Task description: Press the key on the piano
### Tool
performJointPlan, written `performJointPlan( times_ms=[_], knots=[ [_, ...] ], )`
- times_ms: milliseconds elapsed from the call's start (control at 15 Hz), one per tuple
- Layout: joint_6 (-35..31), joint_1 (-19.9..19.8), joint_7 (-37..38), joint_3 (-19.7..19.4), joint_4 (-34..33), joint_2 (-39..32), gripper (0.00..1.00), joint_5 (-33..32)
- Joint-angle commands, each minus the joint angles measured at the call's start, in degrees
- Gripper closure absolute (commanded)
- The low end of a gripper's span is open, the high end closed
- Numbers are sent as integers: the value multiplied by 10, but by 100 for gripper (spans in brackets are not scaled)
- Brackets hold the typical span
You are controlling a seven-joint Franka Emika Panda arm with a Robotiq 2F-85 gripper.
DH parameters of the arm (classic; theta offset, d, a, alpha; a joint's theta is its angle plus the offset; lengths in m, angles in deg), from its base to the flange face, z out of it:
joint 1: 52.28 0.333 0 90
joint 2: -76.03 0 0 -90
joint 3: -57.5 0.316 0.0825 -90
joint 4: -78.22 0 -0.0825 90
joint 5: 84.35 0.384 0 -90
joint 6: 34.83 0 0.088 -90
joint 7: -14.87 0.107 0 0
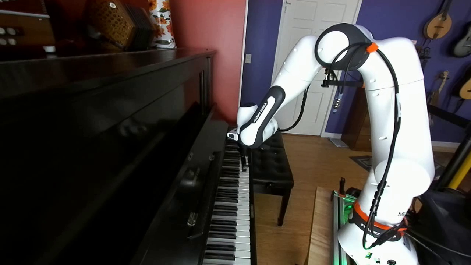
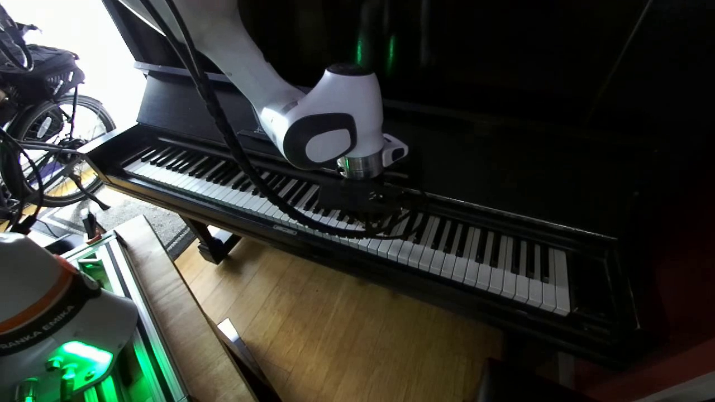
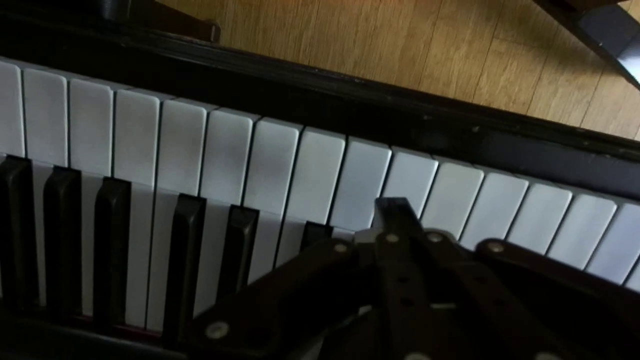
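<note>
The glossy black upright piano [image 1: 121, 114] fills much of an exterior view, its row of white and black keys [image 1: 243, 213] running away from that camera. The piano [image 2: 503, 151] and its keys [image 2: 505, 282] also show in an exterior view. My gripper [image 1: 244, 165] points down over the keys. In the wrist view the gripper [image 3: 400, 212] is shut and empty, its fingertips together in one narrow dark tip above white keys [image 3: 407, 172]. Whether the tip touches a key I cannot tell. The fingers hide the keys below them; in an exterior view the gripper [image 2: 385, 218] is dark.
A low black padded bench [image 1: 272, 162] stands beside the keyboard. The robot base sits by a wooden tabletop [image 2: 173, 301]. A black cable [image 2: 268, 190] loops from the arm near the keys. The keyboard's front rail [image 3: 310, 95] borders the keys. An accordion-like instrument [image 1: 114, 24] rests on the piano top.
</note>
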Motion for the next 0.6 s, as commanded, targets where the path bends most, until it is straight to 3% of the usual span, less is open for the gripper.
performJointPlan(
  times_ms=[0,533],
  knots=[
    [-11,-17,-16,9,-15,-21,100,4],
    [-11,-25,-16,9,-28,-38,100,3]
  ],
)
